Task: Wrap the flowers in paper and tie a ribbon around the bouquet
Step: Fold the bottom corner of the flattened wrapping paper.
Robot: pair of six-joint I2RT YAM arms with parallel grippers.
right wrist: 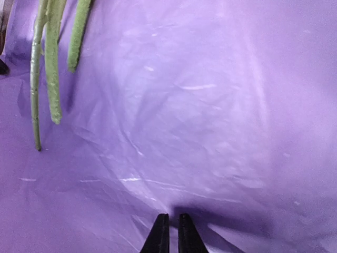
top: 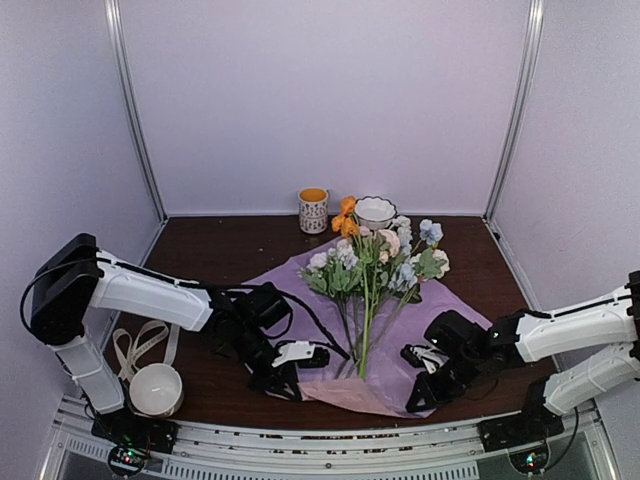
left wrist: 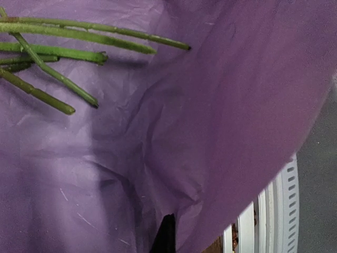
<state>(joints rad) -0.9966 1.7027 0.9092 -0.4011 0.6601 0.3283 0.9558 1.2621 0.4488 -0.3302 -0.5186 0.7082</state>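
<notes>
Wrapping step, we reckon | left tool (top: 285,372) clamped on the paper (top: 290,278) and right tool just over it, flanking the flowers (top: 375,262) | next: we fold both edges over them

Both arms wore smooth white shells joined by bulky black housings: the left arm (top: 150,295) at lower left of the frame, the right arm (top: 585,330) at lower right. A thin black cable (top: 315,320) trailed from the left one. The right fingertips (right wrist: 159,237) were black, tapering wedges. Tiny red and green lights glowed on the black bases (top: 128,458).
</notes>
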